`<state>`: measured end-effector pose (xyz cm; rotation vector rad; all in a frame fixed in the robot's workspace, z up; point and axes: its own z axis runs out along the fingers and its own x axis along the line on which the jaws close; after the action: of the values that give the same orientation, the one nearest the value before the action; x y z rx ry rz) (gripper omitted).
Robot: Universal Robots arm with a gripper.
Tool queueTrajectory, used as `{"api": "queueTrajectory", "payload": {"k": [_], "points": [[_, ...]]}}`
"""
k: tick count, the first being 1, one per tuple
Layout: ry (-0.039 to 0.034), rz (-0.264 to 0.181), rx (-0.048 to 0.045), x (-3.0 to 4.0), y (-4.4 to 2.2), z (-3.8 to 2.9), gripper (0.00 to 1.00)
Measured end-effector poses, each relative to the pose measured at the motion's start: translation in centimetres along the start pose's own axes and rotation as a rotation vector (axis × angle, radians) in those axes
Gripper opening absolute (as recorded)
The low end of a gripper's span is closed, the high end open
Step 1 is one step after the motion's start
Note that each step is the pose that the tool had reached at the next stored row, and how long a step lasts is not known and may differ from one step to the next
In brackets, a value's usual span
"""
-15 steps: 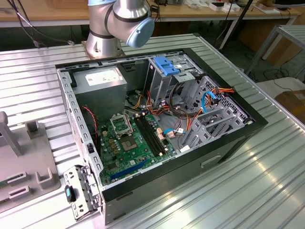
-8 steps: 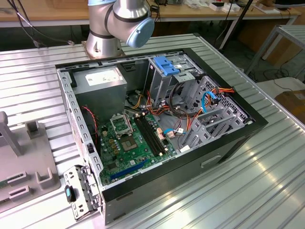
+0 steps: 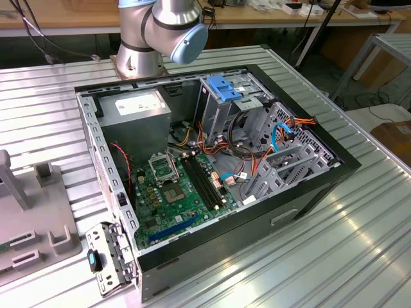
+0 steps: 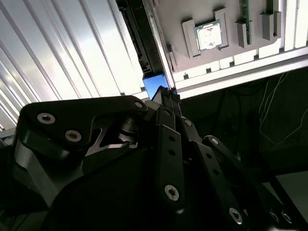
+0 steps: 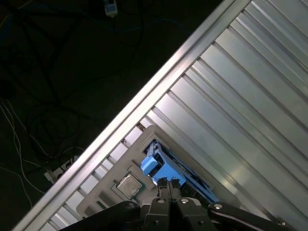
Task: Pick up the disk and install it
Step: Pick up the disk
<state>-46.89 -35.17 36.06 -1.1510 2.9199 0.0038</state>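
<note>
While the ribbed metal table (image 3: pixel 359 244) carries the open computer case (image 3: pixel 308 192) in the exterior view, the grey fixture (image 4: pixel 192 9) holds the disk (image 5: pixel 161 166) in a slot, with its blue rail end facing the gripper (image 5: pixel 169 183). The gripper is drawn narrow, its 2 fingertips pinching that rail end in both wrist views. A small processor chip (image 4: pixel 209 36) sits in the fixture near the disk.

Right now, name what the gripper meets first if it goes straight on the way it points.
Probably the disk: its blue carrier rail lies directly ahead of the gripper in the first wrist view. Whether a gap remains between them is unclear.
</note>
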Motion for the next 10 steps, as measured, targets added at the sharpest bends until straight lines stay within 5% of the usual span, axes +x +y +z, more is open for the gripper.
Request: {"api": "queueTrajectory", "payload": {"k": [10], "points": [[0.0002, -0.159, -0.0006, -0.07, -0.05, 0.06, 0.11]]}}
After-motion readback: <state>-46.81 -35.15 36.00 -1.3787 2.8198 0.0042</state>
